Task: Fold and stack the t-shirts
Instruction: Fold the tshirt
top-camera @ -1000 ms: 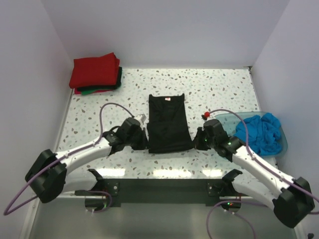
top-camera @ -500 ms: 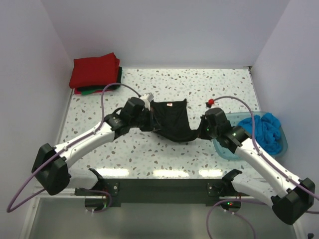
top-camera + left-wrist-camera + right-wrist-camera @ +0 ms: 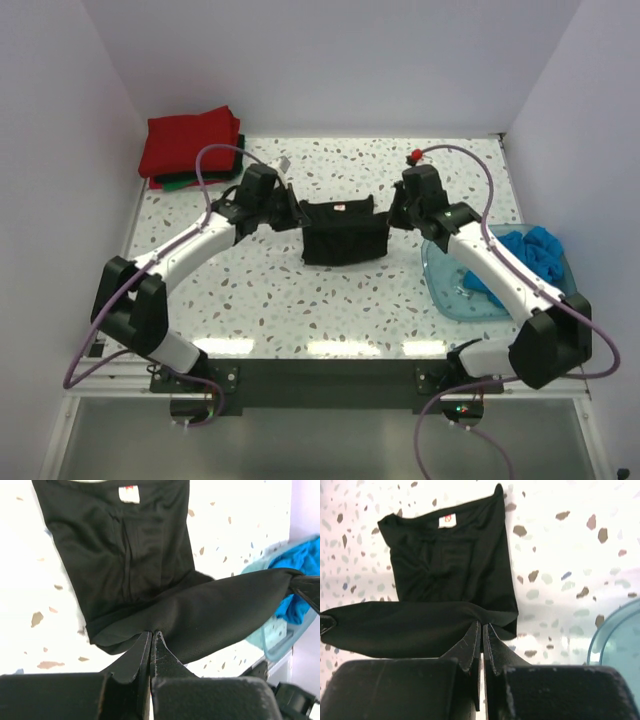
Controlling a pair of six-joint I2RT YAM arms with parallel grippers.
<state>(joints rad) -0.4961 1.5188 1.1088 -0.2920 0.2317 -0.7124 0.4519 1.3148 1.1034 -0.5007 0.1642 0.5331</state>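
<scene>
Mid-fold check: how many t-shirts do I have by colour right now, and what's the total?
Red t-shirt: 1, folded, top of the back-left stack
Green t-shirt: 1, edge showing under the red
Black t-shirt: 1, pinched by left gripper and right gripper
Blue t-shirt: at least 1, bunched in the tub
Total: 4 visible; hidden layers cannot be ruled out.

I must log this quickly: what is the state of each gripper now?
Left gripper: closed on the black t-shirt.
Right gripper: closed on the same black t-shirt.
</scene>
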